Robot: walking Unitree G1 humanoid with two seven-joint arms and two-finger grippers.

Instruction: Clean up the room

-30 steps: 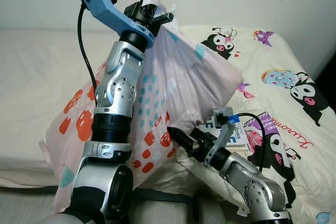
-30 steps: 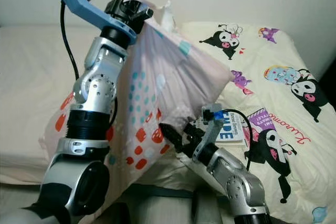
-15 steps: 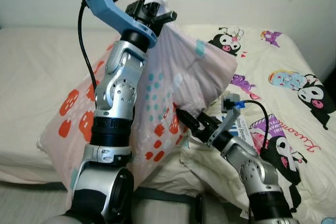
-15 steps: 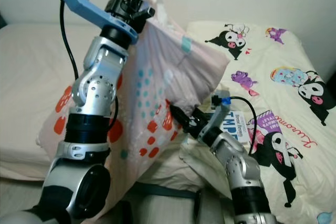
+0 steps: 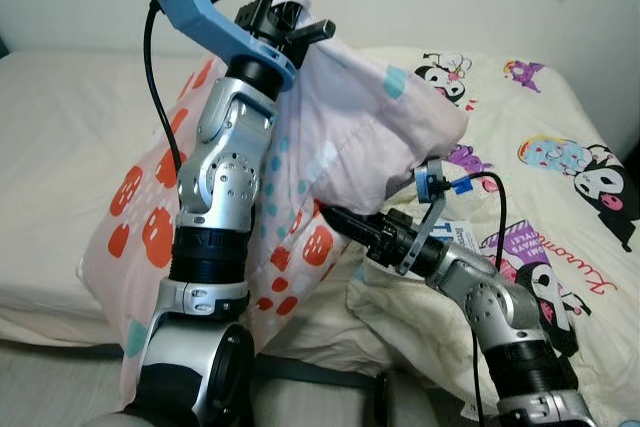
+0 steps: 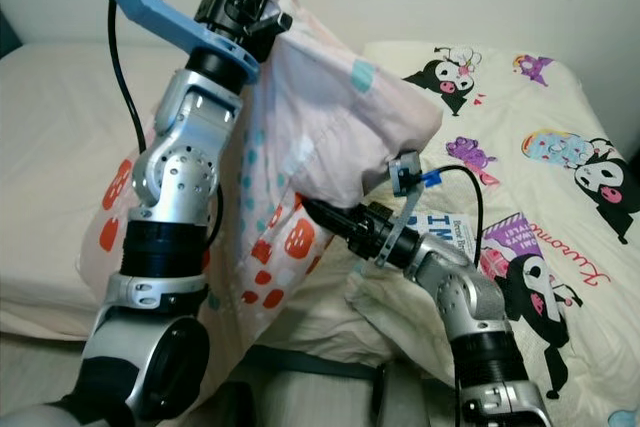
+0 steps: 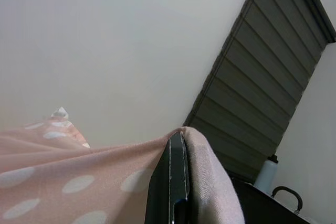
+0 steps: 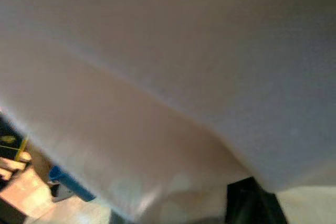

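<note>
Left hand (image 5: 290,22) clenching raised pillow (image 5: 340,137) corner, right hand (image 5: 335,219) beneath, grip unclear

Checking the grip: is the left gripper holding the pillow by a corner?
Yes, the left gripper pinches a corner of the spotted pillow, lifted above the bed.

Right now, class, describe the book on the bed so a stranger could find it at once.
Start at the bed and go to the side covered by the cartoon-print blanket. The book lies flat there, just behind the right tool that reaches under the lifted pillow. Its white cover with bold blue lettering sets it apart from the printed characters around it.
</note>
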